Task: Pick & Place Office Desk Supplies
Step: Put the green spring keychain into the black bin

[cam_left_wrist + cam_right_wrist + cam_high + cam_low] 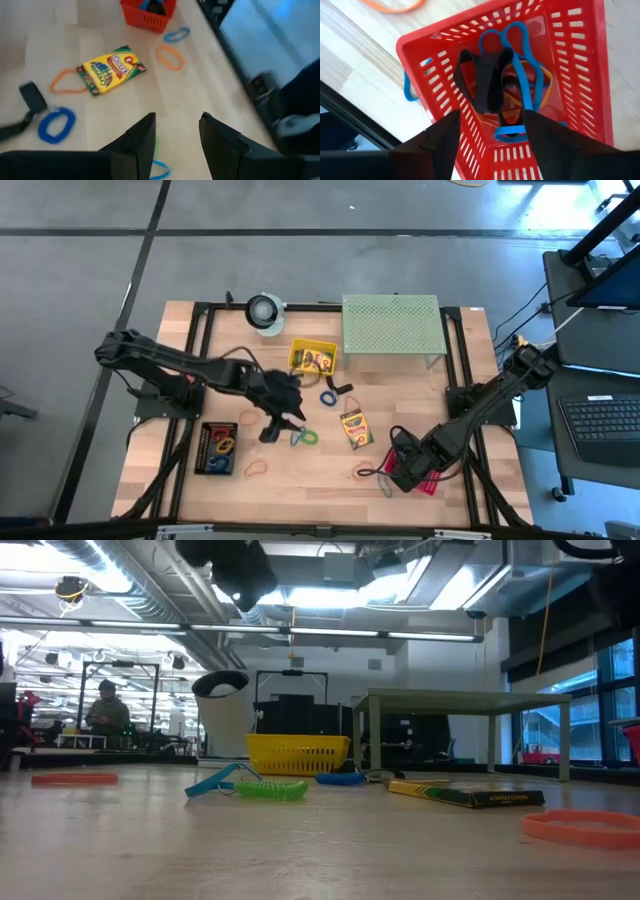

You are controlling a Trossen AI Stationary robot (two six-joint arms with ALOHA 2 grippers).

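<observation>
My right gripper [492, 125] stands open, pointing down over a red basket [580, 75] near the table's front right. In the basket lie blue rubber bands [520, 65] and a black clip [487, 82], just beyond the fingertips. My left gripper [177, 140] is open above the table's middle [280, 425], over a green and a blue band [303, 437]. A yellow-and-green crayon box [111, 69] lies flat on the table between the two arms [355, 428]. A blue band [56, 125] and another black clip [32, 97] lie near it.
A yellow basket [313, 358], a pale green perforated stand [390, 325] and a white roll [265, 310] stand at the back. A black tray [218, 448] with bands sits front left. Loose orange bands [256, 470] [365, 470] and a blue one [385, 485] lie near the front edge.
</observation>
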